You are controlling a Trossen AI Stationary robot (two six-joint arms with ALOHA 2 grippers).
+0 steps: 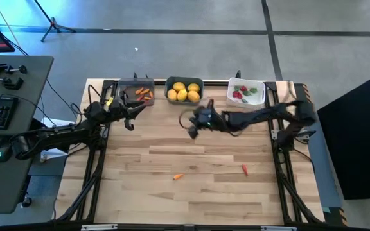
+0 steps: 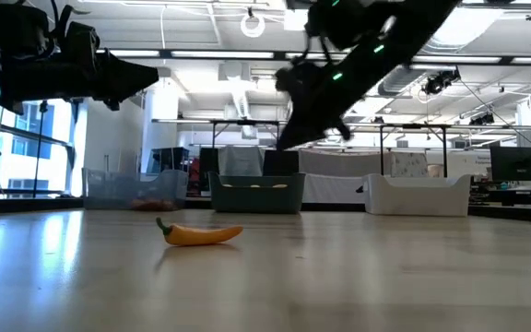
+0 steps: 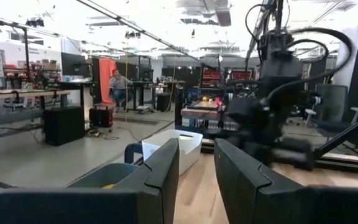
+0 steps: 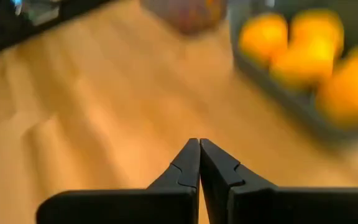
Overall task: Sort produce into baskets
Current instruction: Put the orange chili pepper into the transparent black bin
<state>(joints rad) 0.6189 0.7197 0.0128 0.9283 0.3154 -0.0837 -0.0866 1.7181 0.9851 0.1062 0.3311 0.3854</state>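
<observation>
While the lemons (image 1: 185, 91) already fill your middle teal bin (image 1: 169, 95), an orange chili pepper and a red piece (image 1: 244, 169) lie loose near you, with the right gripper (image 1: 193, 130) pinched together empty, left gripper (image 1: 128, 122) partly parted.

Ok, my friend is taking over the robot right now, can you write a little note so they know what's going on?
Right hand: shut, holding nothing, hanging above the table in front of the dark bin.
Left hand: fingers a little apart, holding nothing, near the clear bin.
Done: yellow fruits sit in the dark bin, chili peppers in the clear bin, red and green bits in the white bin.
Left: an orange piece and a small red piece lie loose on the table, waiting to be sorted.
</observation>
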